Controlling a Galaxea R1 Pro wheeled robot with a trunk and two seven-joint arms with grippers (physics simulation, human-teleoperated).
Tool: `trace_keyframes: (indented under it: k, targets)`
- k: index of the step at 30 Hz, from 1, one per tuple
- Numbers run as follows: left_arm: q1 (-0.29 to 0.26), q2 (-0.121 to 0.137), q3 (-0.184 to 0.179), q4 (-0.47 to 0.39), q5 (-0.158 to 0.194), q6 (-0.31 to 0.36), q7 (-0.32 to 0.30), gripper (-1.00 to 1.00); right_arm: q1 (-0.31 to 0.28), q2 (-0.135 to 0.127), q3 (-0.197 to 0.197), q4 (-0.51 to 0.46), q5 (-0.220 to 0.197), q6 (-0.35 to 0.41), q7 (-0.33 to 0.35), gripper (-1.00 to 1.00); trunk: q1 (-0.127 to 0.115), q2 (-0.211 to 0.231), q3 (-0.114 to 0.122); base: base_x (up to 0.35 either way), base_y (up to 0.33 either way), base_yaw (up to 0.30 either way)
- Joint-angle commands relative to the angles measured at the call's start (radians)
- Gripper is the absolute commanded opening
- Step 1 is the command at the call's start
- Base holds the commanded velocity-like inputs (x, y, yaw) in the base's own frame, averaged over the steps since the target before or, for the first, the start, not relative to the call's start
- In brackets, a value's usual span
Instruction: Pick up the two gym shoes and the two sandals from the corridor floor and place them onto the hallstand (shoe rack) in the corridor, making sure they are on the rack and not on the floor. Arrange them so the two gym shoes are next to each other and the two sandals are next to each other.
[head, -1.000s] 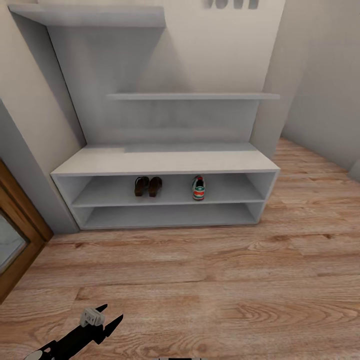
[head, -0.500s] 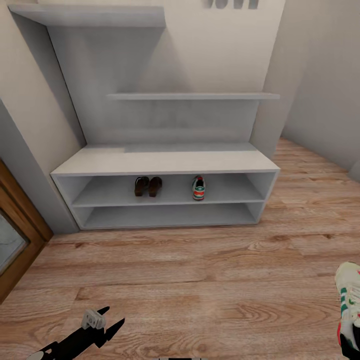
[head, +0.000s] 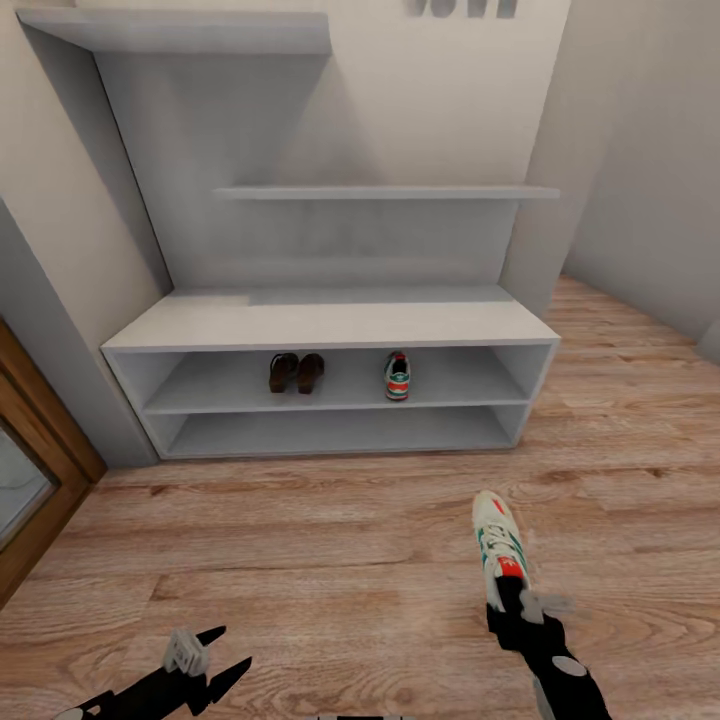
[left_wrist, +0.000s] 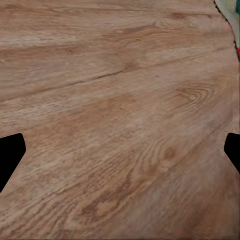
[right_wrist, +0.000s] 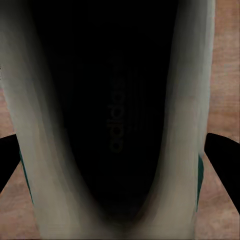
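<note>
Currently right gripper (head: 507, 598) at 5 o'clock reaches forward, clamped on one gym shoe (head: 500, 547) by its heel, toe toward 12, above the corridor floor (head: 350, 560). Left gripper (head: 205, 655) at 7 o'clock, fingers spread, empty. On hallstand (head: 330, 325) upper shelf: two sandals (head: 296, 372), one sneaker (head: 397, 376).

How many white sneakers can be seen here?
2. One white lace-up sneaker with green stripes stands on the upper shelf of the white-grey shoe rack, right of the brown sandals. The other sneaker is held by the right gripper.
</note>
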Motion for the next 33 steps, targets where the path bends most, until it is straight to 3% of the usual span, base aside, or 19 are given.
trace_keyframes:
  k: [1,2,3,4,5,7,8,10,12,15,16,19,33]
  targets:
    - [0.0,0.001,0.002,0.001,0.001,-0.005,-0.02,1.0,-0.02,0.023,0.021,0.0,0.012,0.029,-0.017,-1.0,0.0,0.0,-0.001,0.0,0.0,0.0]
    - [0.0,0.001,0.003,0.002,0.0,-0.005,-0.035,1.0,-0.038,0.044,0.04,0.003,0.013,0.048,-0.034,-1.0,0.0,0.0,-0.001,0.0,0.0,0.0]
    - [0.0,0.002,0.005,0.002,-0.001,-0.005,-0.063,1.0,-0.072,0.084,0.072,0.008,0.014,0.083,-0.071,-1.0,0.0,0.0,-0.001,0.0,0.0,0.0]
    - [0.0,0.004,0.006,0.002,-0.002,-0.006,-0.098,1.0,-0.122,0.136,0.113,0.021,0.014,0.131,-0.128,-1.0,0.0,0.0,-0.001,0.0,0.0,0.0]
    - [0.002,0.016,0.006,0.003,-0.004,-0.021,-0.151,1.0,-0.207,0.151,0.176,0.052,0.012,0.211,-0.199,-1.0,0.0,0.0,-0.001,0.0,0.0,0.0]
    - [0.008,0.022,0.006,0.003,-0.004,-0.033,-0.184,1.0,-0.258,0.151,0.2,0.069,0.011,0.255,-0.218,-1.0,0.0,0.0,-0.001,0.0,0.0,0.0]
    - [0.021,0.027,0.007,0.002,-0.003,-0.043,-0.251,1.0,-0.344,0.151,0.22,0.093,0.009,0.304,-0.233,-1.0,0.0,0.0,-0.001,0.0,0.0,0.0]
    - [0.023,0.027,0.006,0.001,-0.003,-0.045,-0.273,1.0,-0.376,0.151,0.222,0.098,0.009,0.313,-0.236,-1.0,0.0,0.0,-0.001,0.0,0.0,0.0]
    - [0.028,0.022,0.0,0.012,-0.004,-0.049,-0.292,1.0,-0.441,0.151,0.225,0.091,0.009,0.322,-0.304,-1.0,0.0,0.0,-0.001,0.0,0.0,0.0]
    - [0.029,0.018,0.001,0.04,-0.004,-0.068,-0.292,1.0,-0.452,0.151,0.225,0.077,0.008,0.323,-0.327,-1.0,0.0,0.0,-0.001,0.0,0.0,0.0]
    - [0.03,0.014,0.001,0.075,-0.004,-0.122,-0.287,1.0,-0.457,0.151,0.225,0.073,0.008,0.323,-0.338,-1.0,0.0,0.0,-0.001,0.0,0.0,0.0]
    - [0.03,0.013,0.003,0.095,-0.004,-0.148,-0.283,1.0,-0.459,0.151,0.225,0.074,0.009,0.323,-0.341,-1.0,0.0,0.0,-0.001,0.0,0.0,0.0]
    - [0.029,0.013,0.007,0.142,-0.002,-0.17,-0.209,1.0,-0.46,0.151,0.223,0.075,0.011,0.323,-0.344,-1.0,0.0,0.0,-0.001,0.0,0.0,0.0]
